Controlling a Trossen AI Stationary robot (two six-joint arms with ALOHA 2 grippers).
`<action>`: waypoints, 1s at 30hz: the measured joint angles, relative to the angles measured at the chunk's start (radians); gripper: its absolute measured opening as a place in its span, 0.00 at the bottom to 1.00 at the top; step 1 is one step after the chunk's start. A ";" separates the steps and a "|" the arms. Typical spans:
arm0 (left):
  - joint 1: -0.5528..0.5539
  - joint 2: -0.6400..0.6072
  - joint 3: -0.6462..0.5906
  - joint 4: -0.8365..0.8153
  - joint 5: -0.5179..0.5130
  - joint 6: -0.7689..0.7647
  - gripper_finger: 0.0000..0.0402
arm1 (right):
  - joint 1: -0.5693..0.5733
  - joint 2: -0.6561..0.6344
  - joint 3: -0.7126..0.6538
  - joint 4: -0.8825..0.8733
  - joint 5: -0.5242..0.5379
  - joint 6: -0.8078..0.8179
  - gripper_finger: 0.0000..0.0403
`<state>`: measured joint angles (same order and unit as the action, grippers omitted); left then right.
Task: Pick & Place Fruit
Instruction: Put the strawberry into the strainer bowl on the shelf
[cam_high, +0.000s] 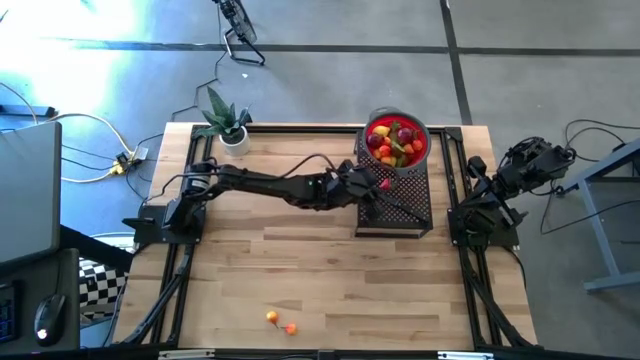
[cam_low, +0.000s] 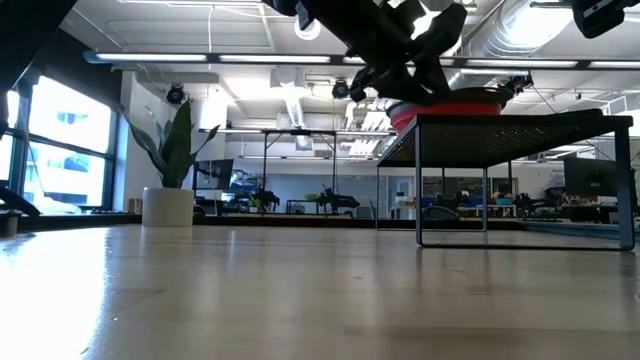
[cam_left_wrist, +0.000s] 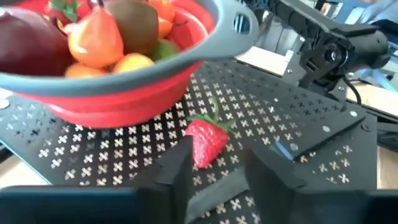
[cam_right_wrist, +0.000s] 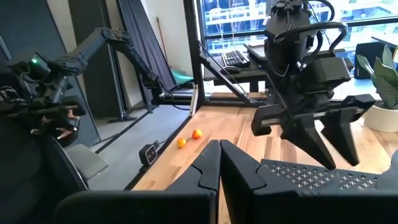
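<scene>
Low view, pale wooden table (cam_low: 250, 290), black mesh rack (cam_low: 520, 125), open-plan office behind.

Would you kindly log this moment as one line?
left gripper: open over strawberry on black rack | right gripper: shut, waiting | two fruits on table

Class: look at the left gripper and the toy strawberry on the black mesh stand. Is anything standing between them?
Nothing visible. The strawberry lies on the mesh stand directly ahead of the left gripper, whose jaws stand apart, beside the red bowl.
</scene>
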<state>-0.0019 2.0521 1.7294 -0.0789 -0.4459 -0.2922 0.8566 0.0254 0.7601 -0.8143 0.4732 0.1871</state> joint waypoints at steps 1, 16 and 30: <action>0.003 0.000 0.000 0.004 0.002 0.004 0.37 | 0.000 0.000 0.000 0.000 0.000 0.000 0.01; 0.003 0.013 0.000 0.042 0.069 -0.027 0.76 | 0.000 0.000 0.000 0.000 0.000 0.000 0.01; 0.009 0.138 0.001 0.220 -0.001 -0.005 0.73 | 0.000 0.000 -0.001 -0.027 0.000 -0.008 0.01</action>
<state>0.0074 2.1897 1.7301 0.1407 -0.4467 -0.2972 0.8566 0.0254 0.7589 -0.8412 0.4732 0.1791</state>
